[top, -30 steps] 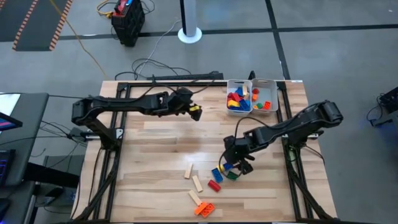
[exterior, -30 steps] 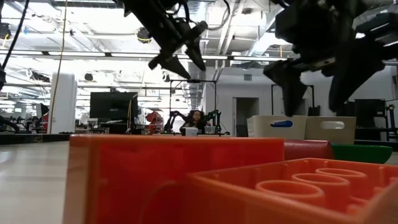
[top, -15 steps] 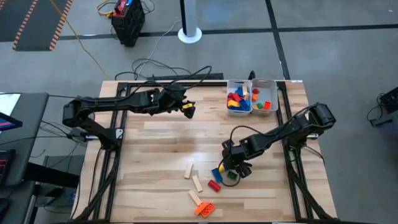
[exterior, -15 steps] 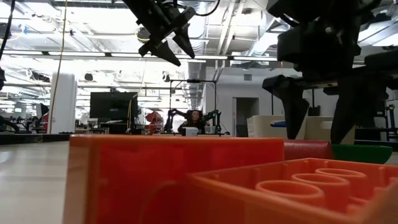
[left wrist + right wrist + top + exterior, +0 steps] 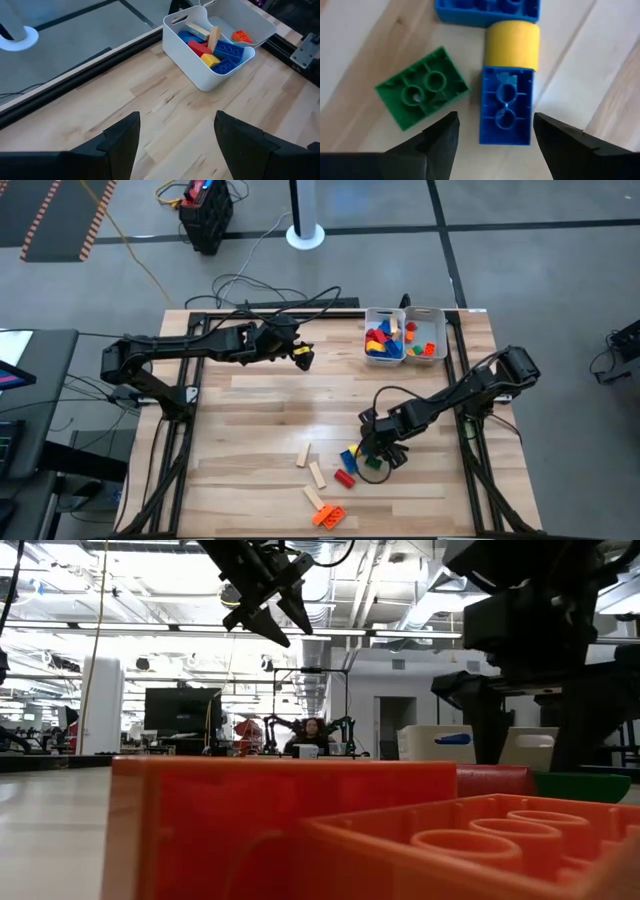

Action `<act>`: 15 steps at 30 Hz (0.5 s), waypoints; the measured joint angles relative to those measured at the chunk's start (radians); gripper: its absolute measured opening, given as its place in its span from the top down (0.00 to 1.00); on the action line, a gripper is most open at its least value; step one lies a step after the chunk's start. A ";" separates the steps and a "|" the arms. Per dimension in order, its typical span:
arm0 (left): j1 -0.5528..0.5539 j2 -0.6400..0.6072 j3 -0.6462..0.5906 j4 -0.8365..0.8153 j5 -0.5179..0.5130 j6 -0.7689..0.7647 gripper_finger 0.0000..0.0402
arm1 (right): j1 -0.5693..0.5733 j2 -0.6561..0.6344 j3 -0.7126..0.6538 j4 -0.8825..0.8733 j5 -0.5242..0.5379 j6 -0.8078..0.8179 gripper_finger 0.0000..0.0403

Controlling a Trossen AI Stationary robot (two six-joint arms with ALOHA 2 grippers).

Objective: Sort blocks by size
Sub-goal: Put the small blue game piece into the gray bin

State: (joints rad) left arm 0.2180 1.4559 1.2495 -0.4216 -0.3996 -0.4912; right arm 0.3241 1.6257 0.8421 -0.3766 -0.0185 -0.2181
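My right gripper [image 5: 376,448] is open and low over a cluster of small bricks near the table's right middle. In the right wrist view its fingers stand on either side of a small blue brick [image 5: 506,112] lying studs-down, without touching it [image 5: 495,145]. A green brick [image 5: 422,87], a yellow block [image 5: 512,45] and another blue brick [image 5: 487,10] lie on the table around it. My left gripper [image 5: 303,356] is open and empty, high over the table's far middle; it also shows in the left wrist view [image 5: 177,145].
Two white trays stand at the far right, one [image 5: 367,315] with several bricks, the other [image 5: 441,313] with a few. Pale wooden bars [image 5: 303,455] [image 5: 317,474], a red brick [image 5: 345,478] and two orange bricks [image 5: 327,516] lie near the front edge. The orange bricks fill the lower part of the low view [image 5: 300,830].
My right gripper has gone down and a little toward the near edge, onto the brick cluster, staying open. My left gripper has risen and drawn back slightly toward the table's left, then kept still.
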 joint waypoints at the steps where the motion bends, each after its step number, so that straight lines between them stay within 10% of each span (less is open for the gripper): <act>1: 0.000 0.000 0.000 0.000 -0.001 0.005 0.39 | 0.000 0.000 0.000 0.003 0.000 0.000 0.31; 15: 0.000 0.000 0.000 -0.018 0.005 0.004 0.39 | -0.037 0.037 -0.008 0.052 -0.002 0.014 0.59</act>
State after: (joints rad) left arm 0.2180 1.4563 1.2499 -0.4397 -0.3941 -0.4874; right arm 0.2874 1.6629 0.8345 -0.3248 -0.0202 -0.2036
